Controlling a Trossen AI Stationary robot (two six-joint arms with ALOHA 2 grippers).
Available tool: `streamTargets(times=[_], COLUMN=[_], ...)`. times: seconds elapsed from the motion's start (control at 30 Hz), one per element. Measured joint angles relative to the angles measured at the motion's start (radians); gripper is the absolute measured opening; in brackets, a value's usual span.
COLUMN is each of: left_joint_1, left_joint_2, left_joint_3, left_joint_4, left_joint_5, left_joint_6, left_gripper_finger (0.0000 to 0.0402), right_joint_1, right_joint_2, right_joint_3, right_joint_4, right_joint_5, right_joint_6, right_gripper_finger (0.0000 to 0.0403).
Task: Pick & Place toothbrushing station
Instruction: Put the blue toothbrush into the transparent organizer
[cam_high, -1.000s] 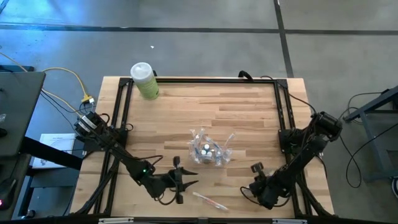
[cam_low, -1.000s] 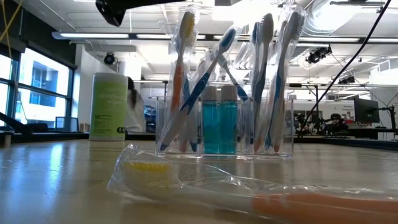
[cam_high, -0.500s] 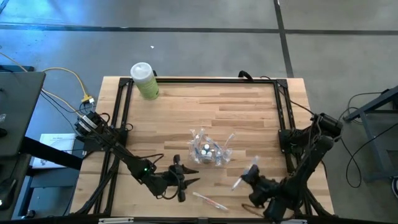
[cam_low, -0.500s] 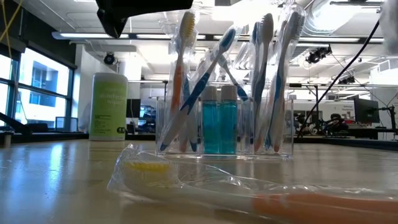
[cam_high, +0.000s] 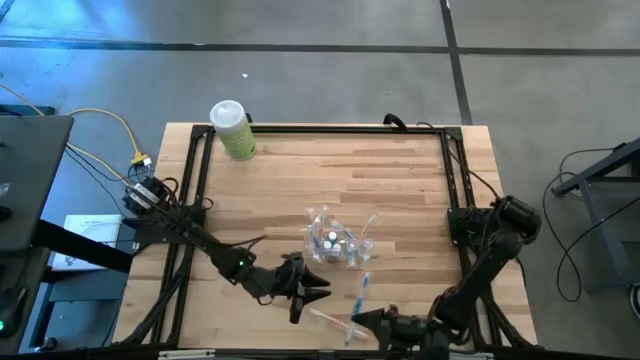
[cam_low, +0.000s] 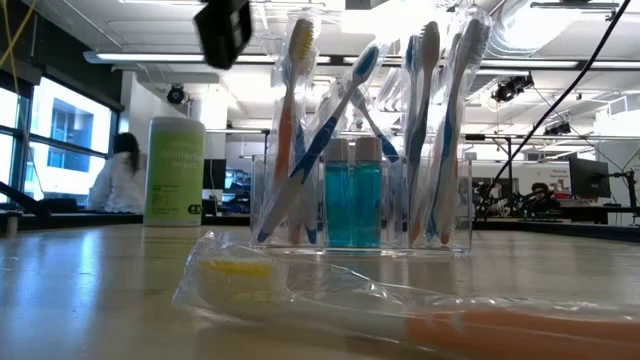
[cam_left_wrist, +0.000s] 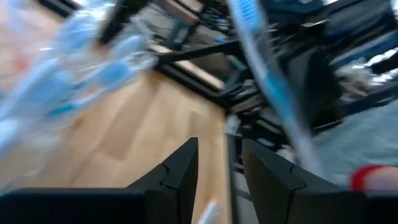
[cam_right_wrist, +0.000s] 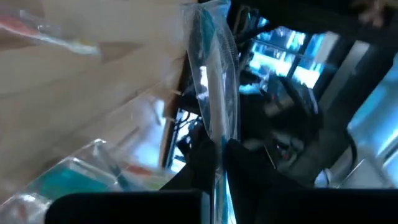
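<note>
From above, the wooden surface (cam_high: 400, 170) sits inside a black frame on a grey concrete floor. The clear holder (cam_high: 333, 243) stands near its middle, with wrapped toothbrushes and white-capped tubes inside. A pale green bottle (cam_high: 232, 129) stands at the far corner, well apart from the holder. A loose wrapped toothbrush (cam_high: 336, 323) lies by the near edge, short of the holder. The far half of the surface beyond the holder is open wood. The left pincer (cam_high: 308, 288) is just beside the holder's near side, fingers a little apart and holding nothing. The right pincer (cam_high: 362, 322) is at the near edge, clamped on a blue-marked wrapped toothbrush (cam_high: 360, 290) that points toward the holder.

From table height, the holder (cam_low: 360, 205) stands upright with two blue-filled tubes (cam_low: 352, 193) between orange and blue toothbrushes. The loose toothbrush (cam_low: 330, 295) lies in front of it, the bottle (cam_low: 175, 171) off to one side. Behind is a bright workshop with ceiling lights, windows and a seated person (cam_low: 117, 178).

The left wrist view is blurred: its two fingers (cam_left_wrist: 180, 171) stand narrowly parted with bare wood between them.

The right wrist view shows its fingers (cam_right_wrist: 208, 155) pinching the wrapped toothbrush (cam_right_wrist: 214, 81), with the holder (cam_right_wrist: 74, 174) near.
</note>
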Motion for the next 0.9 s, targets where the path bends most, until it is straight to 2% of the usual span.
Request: streamTargets(times=[0.13,0.2,0.53,0.7,0.9], left_joint_1=[0.032,0.043,0.086,0.096,0.096], left_joint_2=[0.000,0.000,-0.001,-0.001,-0.001], left_joint_3=[0.000,0.000,0.000,0.000,0.000], left_joint_4=[0.069,0.093,0.137,0.157,0.155], left_joint_5=[0.144,0.172,0.177,0.231,0.234], left_joint_6=[0.000,0.000,-0.008,-0.012,-0.016], left_gripper_finger=[0.0121,0.0121,0.0121,0.0121,0.0121], right_joint_1=[-0.028,-0.042,-0.090,-0.107,-0.116], right_joint_2=[0.017,0.017,0.016,0.015,0.015], right_joint_3=[0.000,0.000,0.000,0.000,0.000], right_joint_4=[0.025,0.027,0.024,0.024,0.043], right_joint_5=[-0.063,-0.081,-0.196,-0.199,-0.200], right_joint_6=[-0.043,-0.034,-0.048,-0.050,-0.106], right_gripper_finger=[0.0015,0.0015,0.0015,0.0016,0.0016])
